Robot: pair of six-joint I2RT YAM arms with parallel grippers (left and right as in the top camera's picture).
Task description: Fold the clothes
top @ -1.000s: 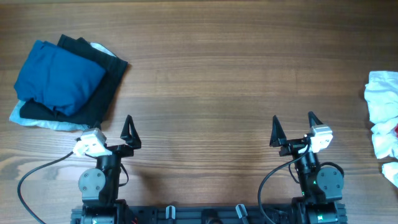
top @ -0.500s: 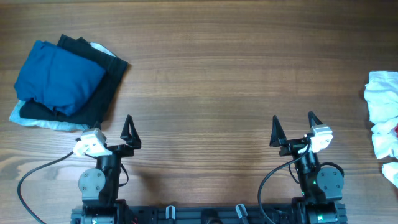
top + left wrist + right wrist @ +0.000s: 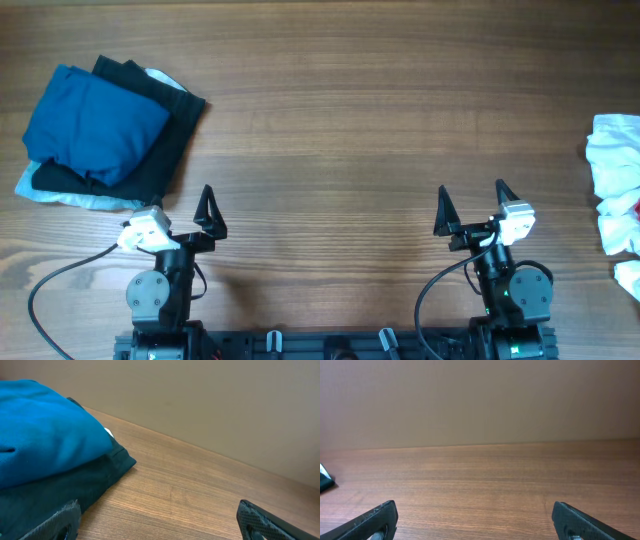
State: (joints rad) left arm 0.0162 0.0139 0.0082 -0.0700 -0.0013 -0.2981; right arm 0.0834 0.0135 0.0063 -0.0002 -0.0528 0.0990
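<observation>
Left gripper (image 3: 180,216) and right gripper (image 3: 472,208) carry pointed black fingers (image 3: 207,207) and white camera housings (image 3: 145,231) on black arms (image 3: 178,262) with grey round joints (image 3: 148,293) and looping black cables (image 3: 50,275).

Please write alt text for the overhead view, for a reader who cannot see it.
Folded clothes, a blue fabric garment on a black garment, lie far left on a brown wooden table; a crumpled white fabric garment sits at the right edge. The left end effector and right end effector are open and empty, near the front edge.
</observation>
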